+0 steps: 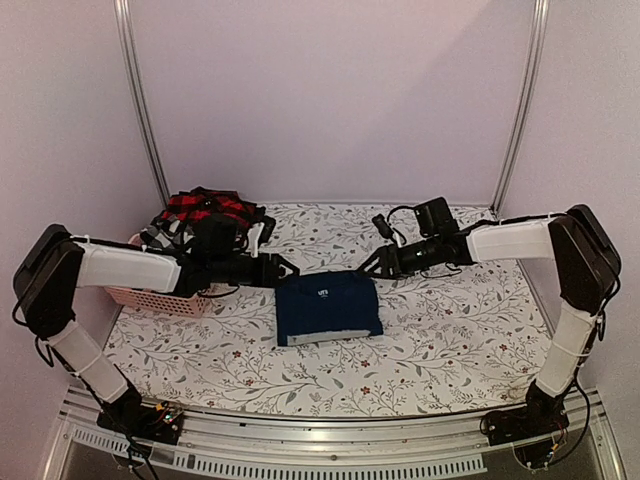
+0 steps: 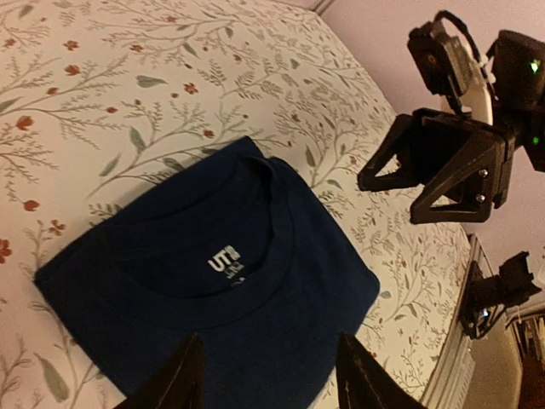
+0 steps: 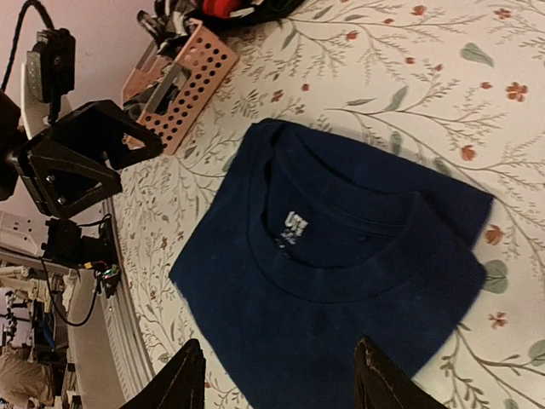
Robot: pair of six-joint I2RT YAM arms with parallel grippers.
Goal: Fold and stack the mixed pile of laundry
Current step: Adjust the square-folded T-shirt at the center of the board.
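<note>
A navy blue garment (image 1: 328, 308), folded into a flat rectangle with a round neckline and a white label, lies mid-table. It also shows in the left wrist view (image 2: 213, 290) and the right wrist view (image 3: 341, 273). My left gripper (image 1: 285, 268) (image 2: 269, 341) is open and empty just above its left edge. My right gripper (image 1: 372, 263) (image 3: 277, 345) is open and empty above its right far corner. A red-and-black plaid piece (image 1: 205, 208) (image 3: 226, 7) and black fabric are heaped behind the basket. The black-and-white checked shirt is partly in view in the basket.
A pink slotted basket (image 1: 165, 297) (image 3: 196, 81) stands at the table's left, under my left arm. The floral tablecloth (image 1: 450, 330) covers the table. Metal posts (image 1: 140, 100) and walls close the back and sides.
</note>
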